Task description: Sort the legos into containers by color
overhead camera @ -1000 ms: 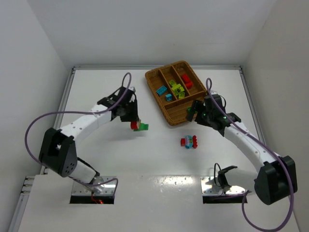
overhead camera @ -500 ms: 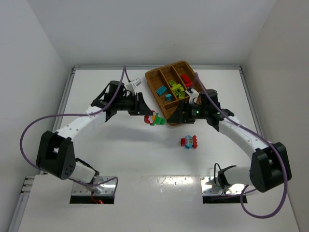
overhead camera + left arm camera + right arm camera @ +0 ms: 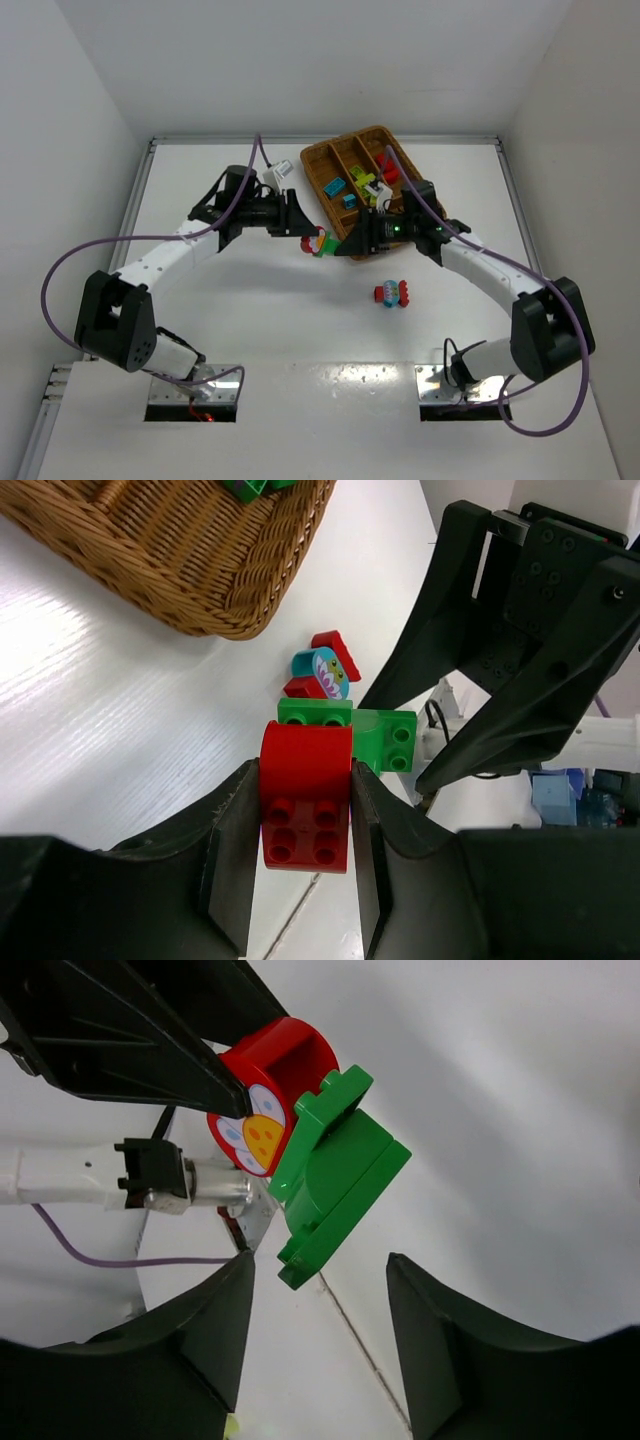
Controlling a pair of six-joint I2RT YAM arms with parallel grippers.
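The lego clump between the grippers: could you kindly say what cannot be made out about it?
Top external: clump too small to count its bricks.
Left wrist: red brick's sides hidden by left gripper.
Right wrist: whether right gripper touches green brick is unclear.

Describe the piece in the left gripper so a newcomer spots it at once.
Just off the near corner of the wicker tray, the left gripper pinches a red brick joined to a green brick. Its neighbour, the red-and-blue clump, lies loose on the table.
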